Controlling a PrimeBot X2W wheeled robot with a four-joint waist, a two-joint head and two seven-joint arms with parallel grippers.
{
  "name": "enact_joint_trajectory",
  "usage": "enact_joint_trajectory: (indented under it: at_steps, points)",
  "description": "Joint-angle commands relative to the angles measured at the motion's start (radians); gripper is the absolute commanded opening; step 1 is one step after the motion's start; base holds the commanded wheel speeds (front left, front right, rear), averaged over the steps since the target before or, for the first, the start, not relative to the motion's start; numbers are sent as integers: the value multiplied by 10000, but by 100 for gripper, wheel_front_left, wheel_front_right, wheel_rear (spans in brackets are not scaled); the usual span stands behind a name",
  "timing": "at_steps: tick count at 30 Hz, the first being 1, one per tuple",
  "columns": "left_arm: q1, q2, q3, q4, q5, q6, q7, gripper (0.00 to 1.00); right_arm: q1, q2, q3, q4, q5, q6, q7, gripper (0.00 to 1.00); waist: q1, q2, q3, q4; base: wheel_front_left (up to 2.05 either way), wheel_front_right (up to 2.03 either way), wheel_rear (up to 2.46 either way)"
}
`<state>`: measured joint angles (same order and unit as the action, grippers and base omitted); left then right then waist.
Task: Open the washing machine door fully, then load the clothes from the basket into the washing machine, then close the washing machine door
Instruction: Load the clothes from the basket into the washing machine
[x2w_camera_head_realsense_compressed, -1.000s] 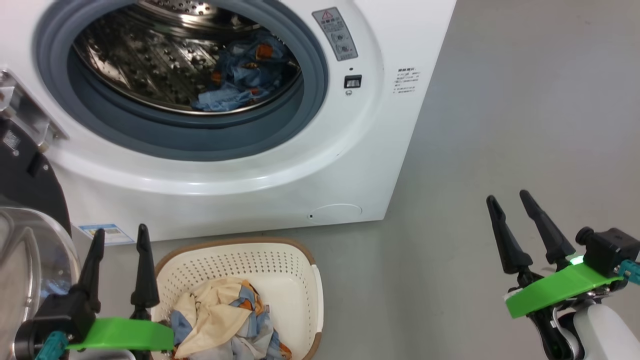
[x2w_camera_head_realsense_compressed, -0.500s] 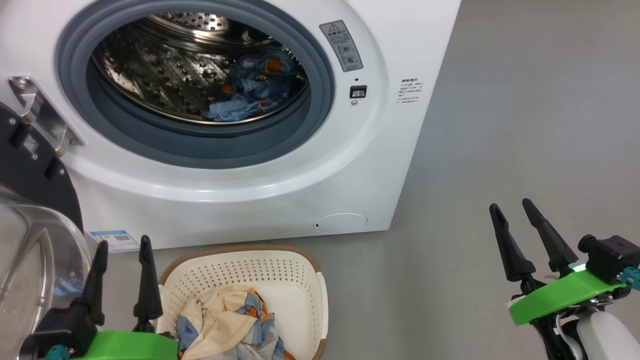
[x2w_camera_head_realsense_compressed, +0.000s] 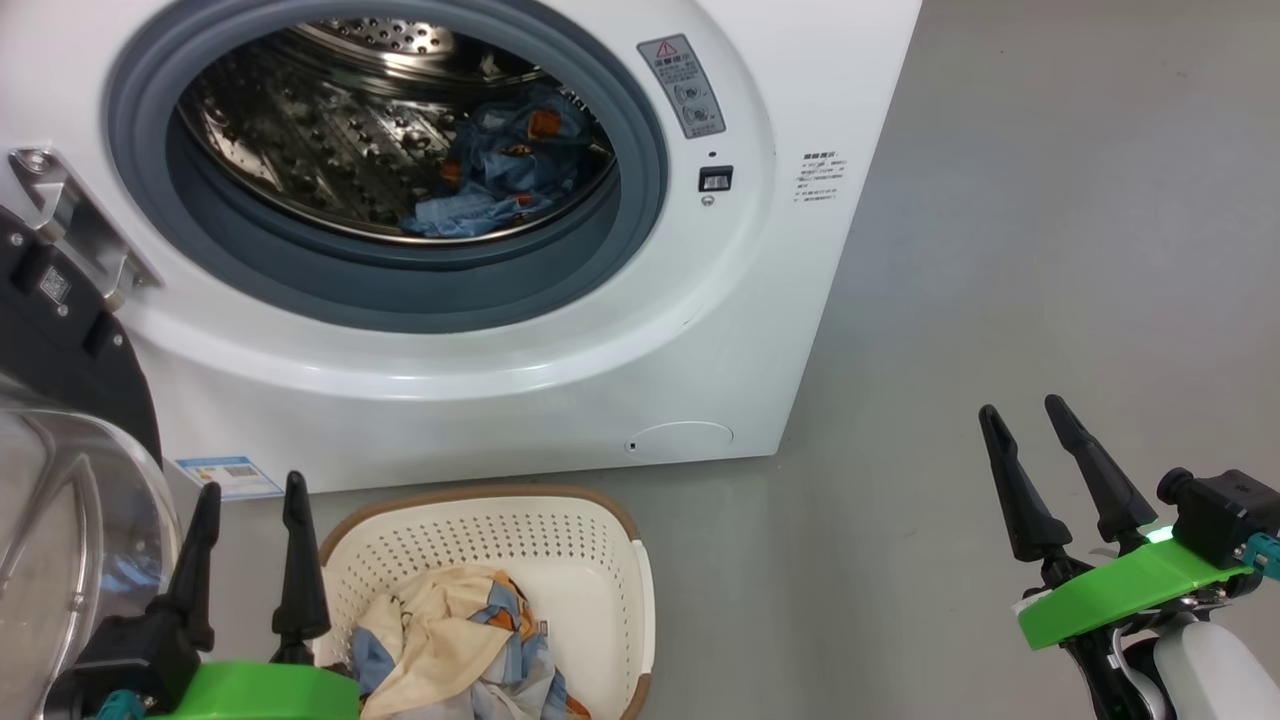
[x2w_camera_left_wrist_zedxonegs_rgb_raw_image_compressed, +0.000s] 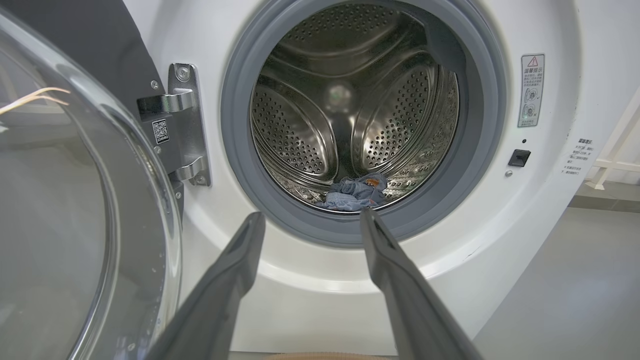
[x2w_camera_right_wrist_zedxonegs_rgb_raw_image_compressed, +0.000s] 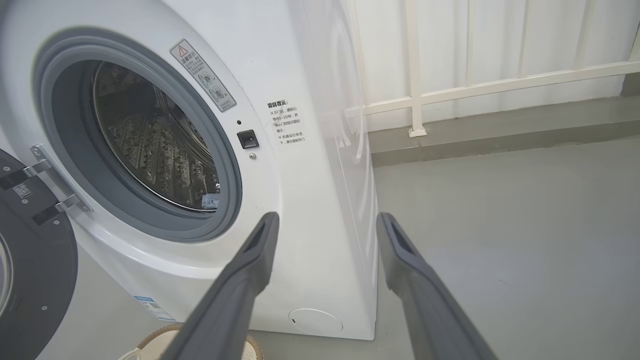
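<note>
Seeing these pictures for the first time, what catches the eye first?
The open steel drum of the washing machine stands out, upper left in the head view, a blue garment lying inside. Below it, the basket on the floor holds more clothes, beside the open left pincer.

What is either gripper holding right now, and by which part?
Nothing. The left gripper and right gripper are both open and empty; clothes lie in the basket.

Tapered black fingers (x2w_camera_head_realsense_compressed: 1010, 480) join bright green brackets (x2w_camera_head_realsense_compressed: 1120, 590).

basket (x2w_camera_head_realsense_compressed: 480, 497) before washing machine (x2w_camera_head_realsense_compressed: 500, 400), perhaps touching
</note>
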<state>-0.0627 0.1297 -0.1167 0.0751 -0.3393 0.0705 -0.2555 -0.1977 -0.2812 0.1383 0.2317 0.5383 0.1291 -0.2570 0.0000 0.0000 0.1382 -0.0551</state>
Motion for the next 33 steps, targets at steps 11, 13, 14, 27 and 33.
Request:
enact_joint_trajectory:
  at_steps: [11, 13, 14, 27, 33]
  points:
    - [-216, 250, 267, -278, -100, 154, -4, 100, -5, -68, 100, -246, -42, 16, -48, 100, 0, 0, 120, -3, 0, 0, 0]
    - [-228, 257, 252, -274, -107, 162, -3, 100, -20, -64, 109, -235, -38, 16, -48, 100, 0, 0, 122, -14, 0, 0, 0]
    - [-233, 259, 241, -271, -111, 165, 1, 100, -26, -63, 114, -230, -38, 16, -48, 100, 0, 0, 125, -20, 0, 0, 0]
    - [-1000, 375, -9, -254, -149, 47, 304, 100, -330, 61, 48, -437, -42, 16, -48, 100, 0, 0, 1165, -269, 0, 0, 0]
    - [-1536, 432, -48, 144, -220, -69, 321, 100, -562, 187, 13, -529, -57, 16, -48, 100, 0, 0, 1797, -465, 0, 0, 0]
